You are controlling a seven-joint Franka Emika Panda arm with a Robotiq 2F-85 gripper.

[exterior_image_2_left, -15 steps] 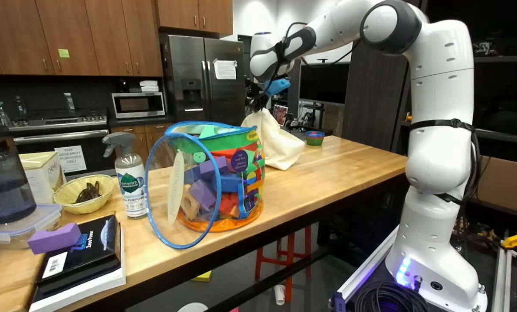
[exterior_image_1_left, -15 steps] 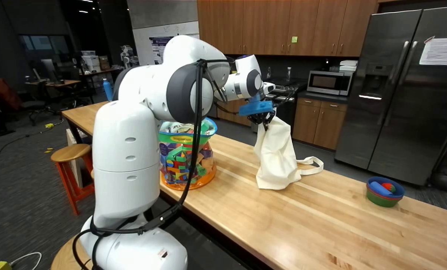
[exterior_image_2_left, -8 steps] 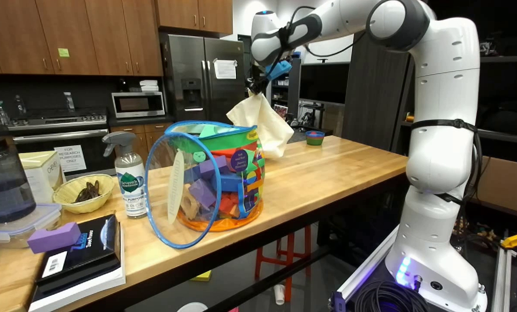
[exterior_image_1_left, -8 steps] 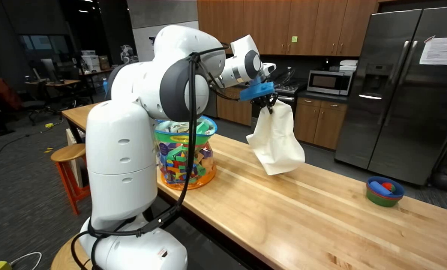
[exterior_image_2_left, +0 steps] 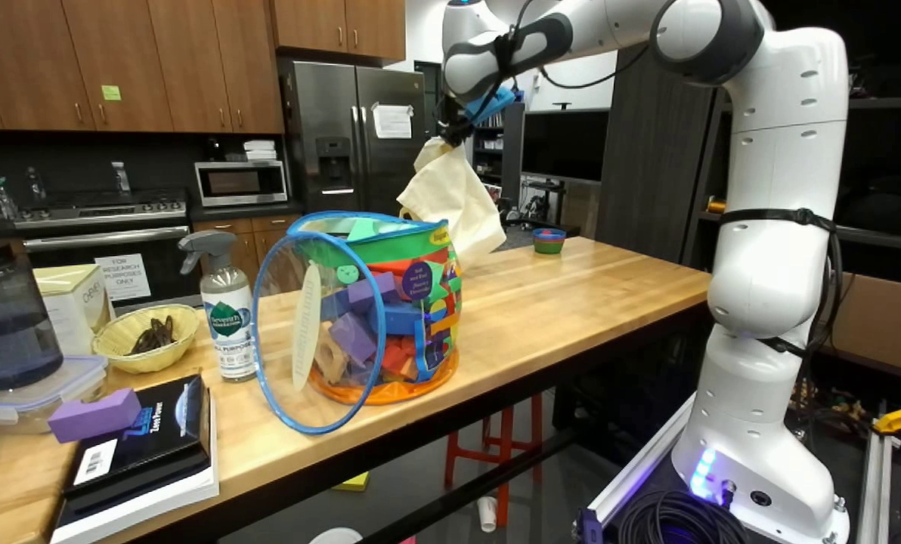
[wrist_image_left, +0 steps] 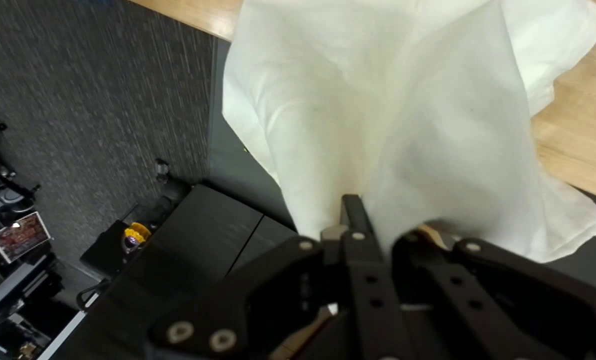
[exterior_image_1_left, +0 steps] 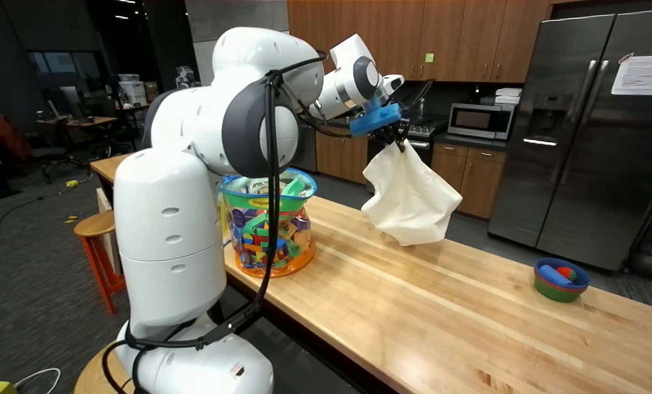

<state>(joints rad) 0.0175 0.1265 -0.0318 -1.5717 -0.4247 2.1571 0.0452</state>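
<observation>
Gripping a cream cloth [exterior_image_1_left: 411, 197] in closed fingers [wrist_image_left: 362, 250], pinched at the gathered upper part. Hanging below the fingers in both exterior views, spreading into loose folds and an uneven lower edge. Cannot tell a touch from a narrow gap between that edge and the desk [exterior_image_1_left: 424, 317] under the fingers. In the wrist view, filling much of the area directly ahead of the fingers, with strips of wooden desk at either side and carpet [wrist_image_left: 103, 100] to the left.

In an exterior view, find a blue-rimmed clear bag of toy blocks [exterior_image_2_left: 390, 249] lower than the fingers and in front of them, standing on the desk and hiding part of the cloth. Farther left of the fingers, see a spray bottle [exterior_image_2_left: 231, 325], a woven basket [exterior_image_2_left: 140, 363] and a purple block [exterior_image_2_left: 95, 419].

In an exterior view, notice nested bowls [exterior_image_1_left: 557, 293] on the desk, lower than the fingers and well to the right, holding a blue piece [exterior_image_1_left: 554, 275] and a red-and-green ball [exterior_image_1_left: 566, 272]. Behind the fingers, make out a stove [exterior_image_1_left: 421, 130], partly covered by the cloth, and farther right a microwave [exterior_image_1_left: 482, 121] and a dark refrigerator [exterior_image_1_left: 550, 180].
</observation>
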